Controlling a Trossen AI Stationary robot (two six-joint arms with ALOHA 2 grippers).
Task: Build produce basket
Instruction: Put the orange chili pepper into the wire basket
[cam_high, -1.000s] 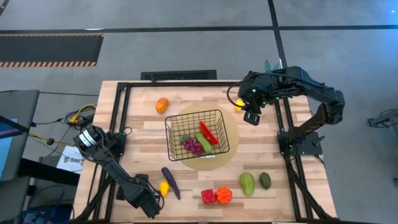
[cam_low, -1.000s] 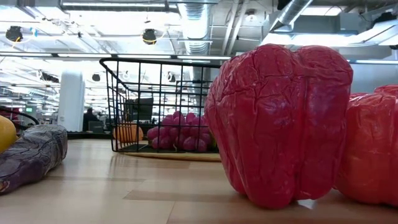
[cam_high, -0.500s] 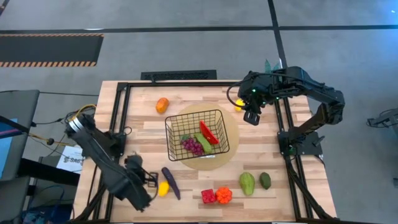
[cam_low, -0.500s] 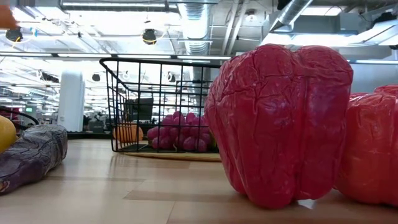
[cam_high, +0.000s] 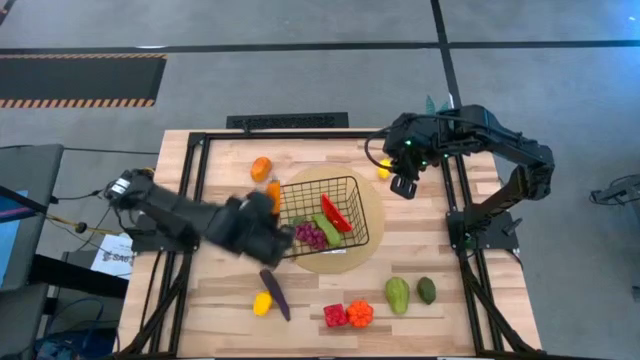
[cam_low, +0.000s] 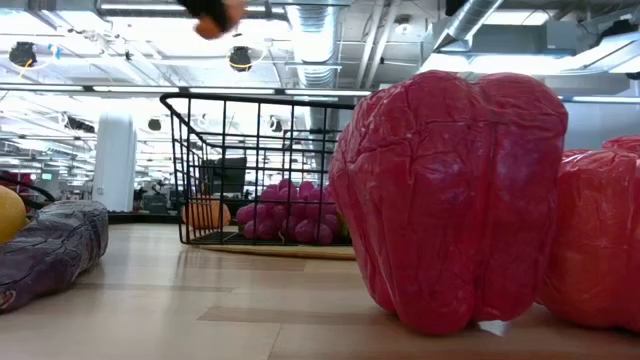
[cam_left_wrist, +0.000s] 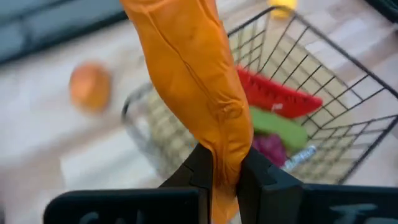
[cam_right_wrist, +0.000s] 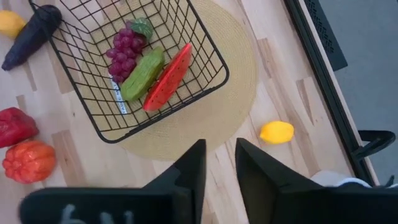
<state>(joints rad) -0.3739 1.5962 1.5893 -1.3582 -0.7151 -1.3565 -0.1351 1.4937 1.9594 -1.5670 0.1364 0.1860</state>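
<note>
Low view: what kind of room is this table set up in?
Probably a large open lab or industrial-style workspace. The low view shows an exposed ceiling duct and ceiling lamps behind the wire basket; the high view shows bare grey flooring with a hazard-striped strip.

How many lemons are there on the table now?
2. One lemon lies near the table's far edge, below the right gripper. The other lemon lies near the front, touching the eggplant. More could be hidden under the arms.

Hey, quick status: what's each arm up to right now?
Left gripper shut on carrot, at the basket edge. Right gripper hovers empty above a lemon. Nothing in the way.
</note>
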